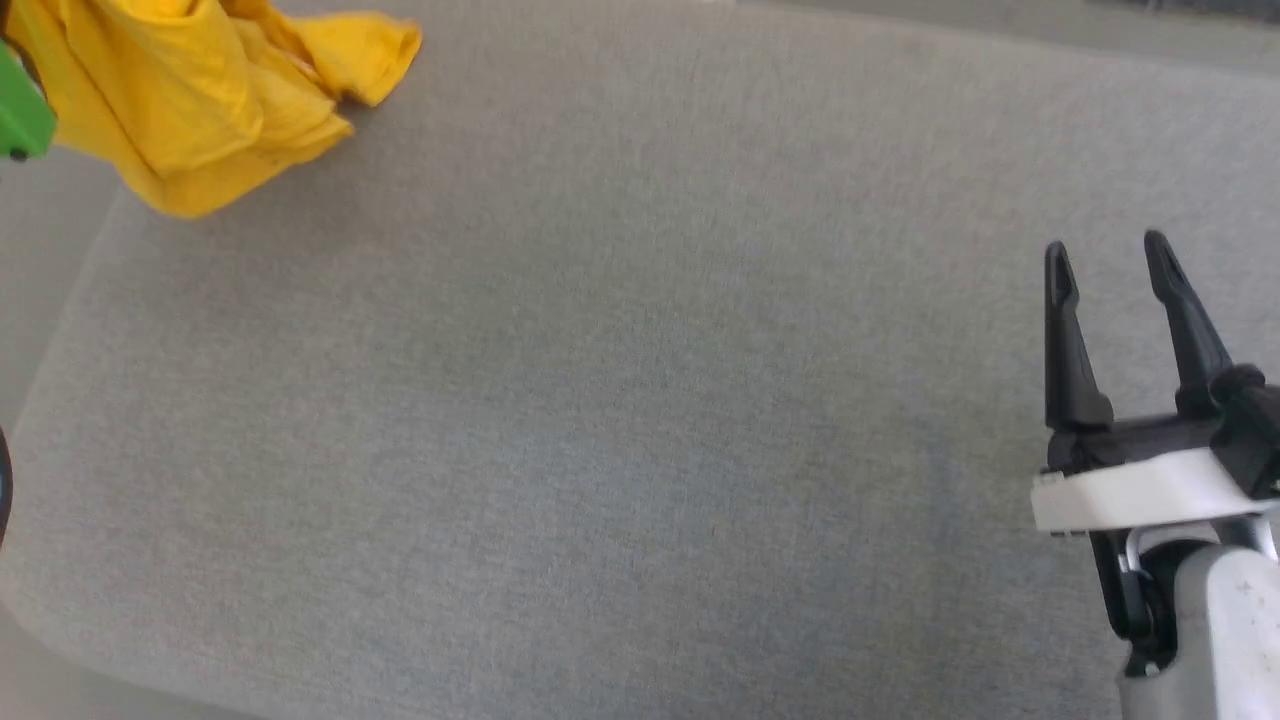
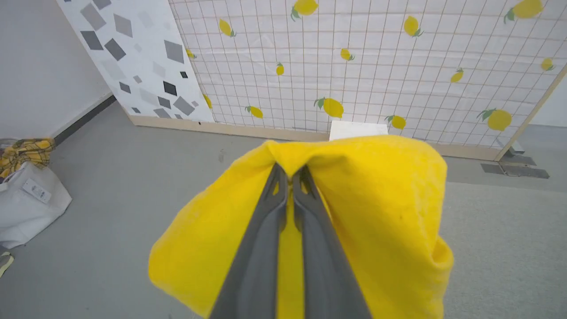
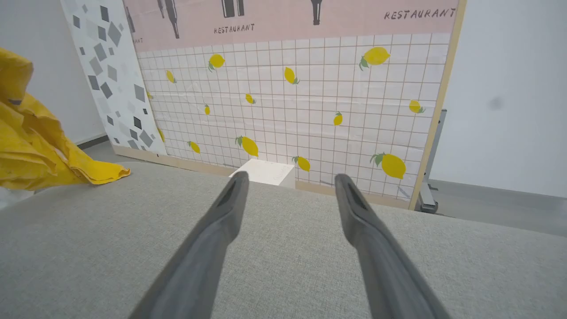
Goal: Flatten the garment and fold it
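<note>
aloft, left gripper (image 2: 290, 175) pinches garment (image 2: 376, 212); right gripper (image 1: 1105, 265) gapes.

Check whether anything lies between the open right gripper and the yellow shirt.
Nothing visible does. Bare grey cushion runs from the right gripper to the shirt, which is bunched at the far left corner, pinched by the shut fingers of the left gripper.

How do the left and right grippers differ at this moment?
The left gripper is shut, pinching a fold of the yellow T-shirt; the right gripper is open and empty. The left gripper is draped in it; the right gripper is over bare grey padding. Both have long dark fingers.
</note>
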